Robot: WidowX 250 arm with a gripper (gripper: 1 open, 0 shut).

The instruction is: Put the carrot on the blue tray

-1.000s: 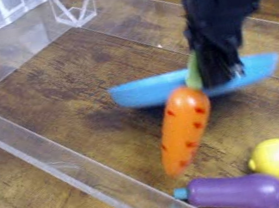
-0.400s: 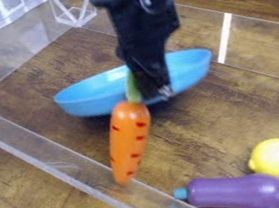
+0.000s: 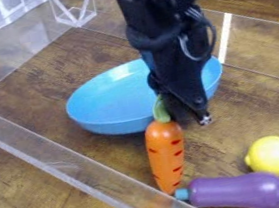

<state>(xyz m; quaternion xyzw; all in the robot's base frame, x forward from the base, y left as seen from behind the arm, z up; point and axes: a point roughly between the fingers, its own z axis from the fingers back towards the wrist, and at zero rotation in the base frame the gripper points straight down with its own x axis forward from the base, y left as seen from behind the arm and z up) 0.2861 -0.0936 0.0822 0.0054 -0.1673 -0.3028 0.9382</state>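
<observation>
The carrot (image 3: pixel 167 154) hangs upright with its tip pointing down, just in front of the blue tray (image 3: pixel 109 106). My gripper (image 3: pixel 166 105) is shut on the carrot's green stem end, with the black arm reaching down over the tray's right side. The carrot's tip is near the wooden surface, next to the purple eggplant. The arm hides the tray's right part.
A purple eggplant toy (image 3: pixel 235 191) lies at the front right, with a yellow lemon toy (image 3: pixel 273 154) just behind it. Clear acrylic walls (image 3: pixel 58 166) border the wooden surface at the left and front.
The arm has come down and the carrot now hangs upright and lower, further right than half a second ago. More of the tray's inside shows.
</observation>
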